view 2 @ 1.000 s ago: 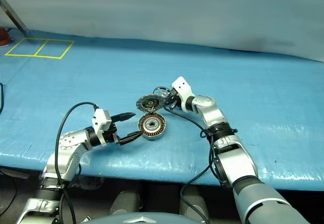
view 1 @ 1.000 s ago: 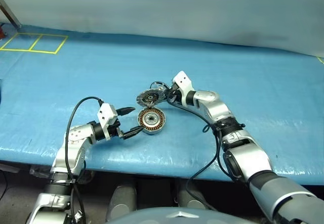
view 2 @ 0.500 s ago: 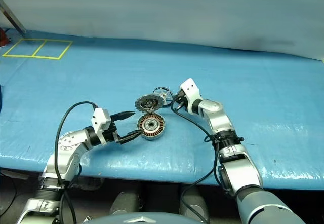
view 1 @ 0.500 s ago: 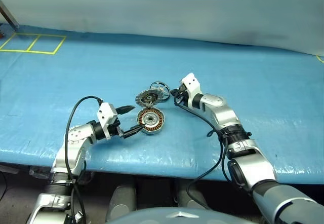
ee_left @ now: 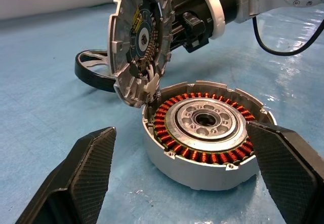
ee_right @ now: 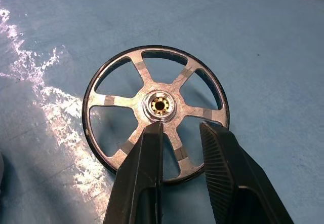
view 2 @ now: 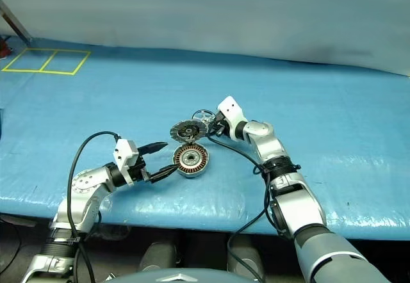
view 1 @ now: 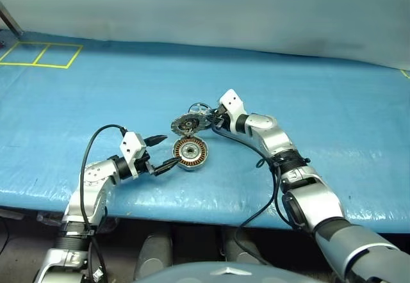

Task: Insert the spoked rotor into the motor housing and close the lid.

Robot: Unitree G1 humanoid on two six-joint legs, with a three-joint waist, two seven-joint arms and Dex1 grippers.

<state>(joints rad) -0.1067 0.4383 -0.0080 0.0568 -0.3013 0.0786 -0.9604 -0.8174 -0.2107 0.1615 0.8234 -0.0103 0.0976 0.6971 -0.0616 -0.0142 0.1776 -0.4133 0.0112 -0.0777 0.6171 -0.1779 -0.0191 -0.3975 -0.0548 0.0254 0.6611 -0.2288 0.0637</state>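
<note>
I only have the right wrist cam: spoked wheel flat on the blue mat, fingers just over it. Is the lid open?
Observer: Yes. The lid stands upright on its hinge at the edge of the housing.
Operator: Anything sitting in the housing already?
Observer: No. Its ring of copper windings and the centre hub are bare.

left gripper gapes wide; right gripper stands slightly parted.
</note>
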